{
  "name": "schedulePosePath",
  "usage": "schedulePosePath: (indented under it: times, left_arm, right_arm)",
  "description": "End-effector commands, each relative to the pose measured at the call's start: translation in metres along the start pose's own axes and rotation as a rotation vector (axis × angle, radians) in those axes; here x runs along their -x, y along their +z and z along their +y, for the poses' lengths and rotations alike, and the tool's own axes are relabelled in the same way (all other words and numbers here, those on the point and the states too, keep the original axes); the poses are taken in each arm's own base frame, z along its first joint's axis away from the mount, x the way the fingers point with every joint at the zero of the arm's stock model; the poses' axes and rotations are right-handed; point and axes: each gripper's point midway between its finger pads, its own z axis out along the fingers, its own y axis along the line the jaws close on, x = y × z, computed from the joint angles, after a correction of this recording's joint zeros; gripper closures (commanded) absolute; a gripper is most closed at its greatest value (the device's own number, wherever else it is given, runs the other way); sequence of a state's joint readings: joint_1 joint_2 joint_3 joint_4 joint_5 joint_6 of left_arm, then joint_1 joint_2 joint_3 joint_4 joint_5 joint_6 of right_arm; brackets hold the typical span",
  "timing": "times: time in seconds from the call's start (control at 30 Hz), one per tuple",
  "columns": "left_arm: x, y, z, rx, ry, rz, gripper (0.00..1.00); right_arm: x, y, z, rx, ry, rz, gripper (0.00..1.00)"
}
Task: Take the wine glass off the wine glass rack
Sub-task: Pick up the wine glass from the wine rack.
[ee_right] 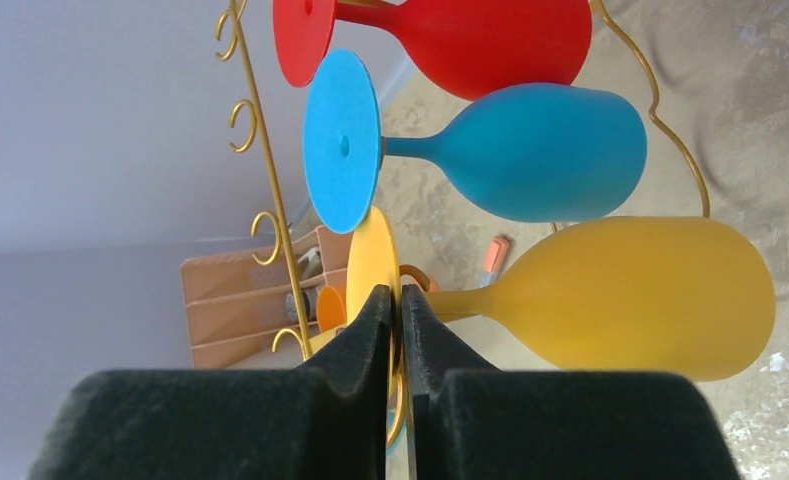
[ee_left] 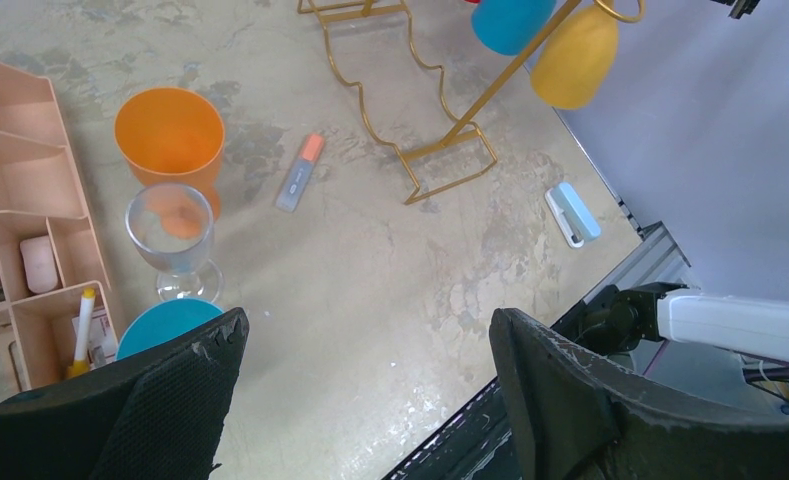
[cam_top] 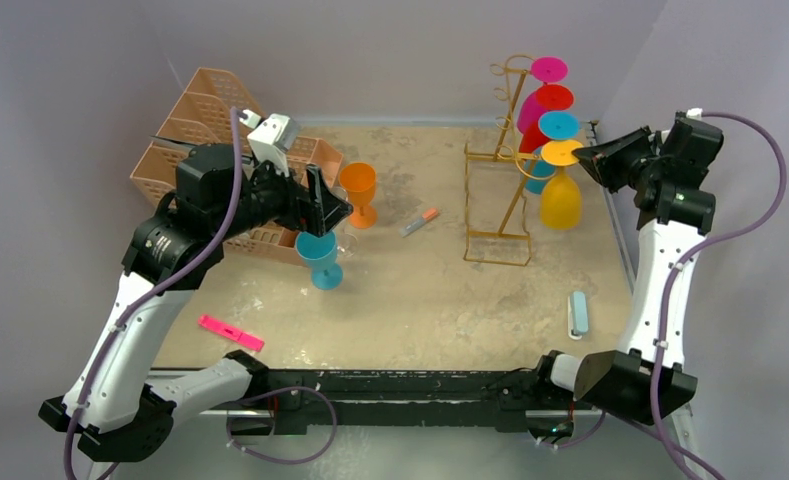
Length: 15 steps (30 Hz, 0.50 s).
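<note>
The right gripper pinching the foot of the yellow wine glass, glass hanging upside down on the wine glass rack, left gripper spread wide

right pincer: black pads pressed nearly together, thin edge of the yellow foot disc pinched between them
yellow wine glass: sideways in frame, bowl to the right, stem running left to the foot at the pads
blue wine glass: just above the yellow one, same lie
red wine glass: above the blue, cut by the top edge
wine glass rack: gold wire, open looped hooks at left
background: peach organiser; orange-capped marker on the mottled desk
</note>
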State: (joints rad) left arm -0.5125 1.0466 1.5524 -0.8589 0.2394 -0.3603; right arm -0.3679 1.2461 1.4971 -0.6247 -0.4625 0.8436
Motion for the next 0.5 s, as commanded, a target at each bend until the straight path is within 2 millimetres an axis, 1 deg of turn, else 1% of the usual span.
schedulePosePath:
  times: [0.0,0.23,0.47]
  left_arm:
    - [0.0078,-0.0008,-0.0071,-0.036,-0.009,-0.037,0.11]
    - [0.0079,-0.0038,-0.0073,-0.033,-0.010,-0.042,0.11]
    - [0.0079,-0.0049,-0.0063,-0.027,-0.010,-0.044,0.11]
  right_arm:
    - [0.0070,-0.0077,-0.0019,-0.014,0.037,-0.076,1.00]
    - [0.0090,-0.0100,-0.0011,-0.014,0.058,-0.101,1.00]
    - [0.0129,-0.0145,-0.0047,-0.039,0.056,-0.139,1.00]
